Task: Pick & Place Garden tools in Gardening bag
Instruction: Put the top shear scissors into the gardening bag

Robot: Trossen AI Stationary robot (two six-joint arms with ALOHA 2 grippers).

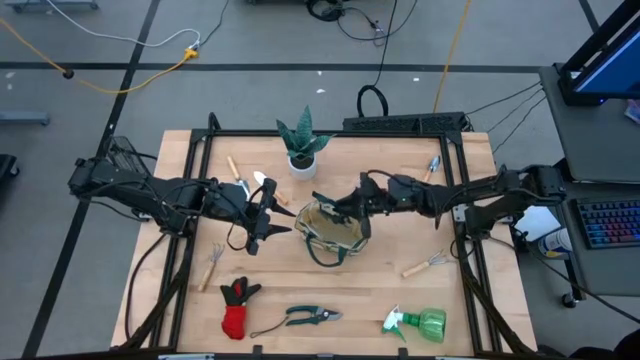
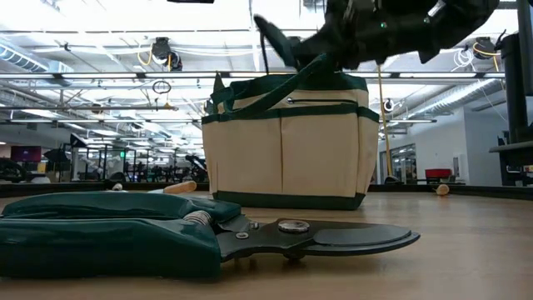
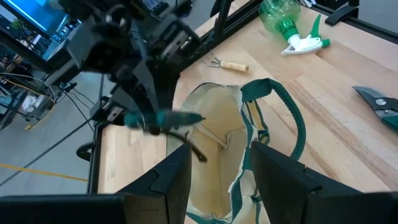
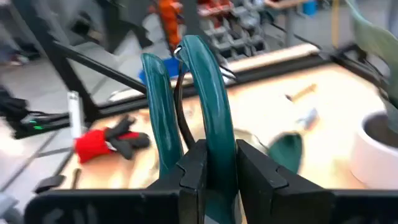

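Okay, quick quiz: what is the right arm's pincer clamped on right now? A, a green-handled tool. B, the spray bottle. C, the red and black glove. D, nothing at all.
A: in the right wrist view the right pincer is shut on a green-handled tool, held over the gardening bag; the glove and spray bottle lie on the table.

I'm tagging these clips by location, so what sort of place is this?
Probably a robotics lab or workshop hall: a wooden table on a grey floor with loose cables, a keyboard alongside, and open ceiling beams and ducts behind.
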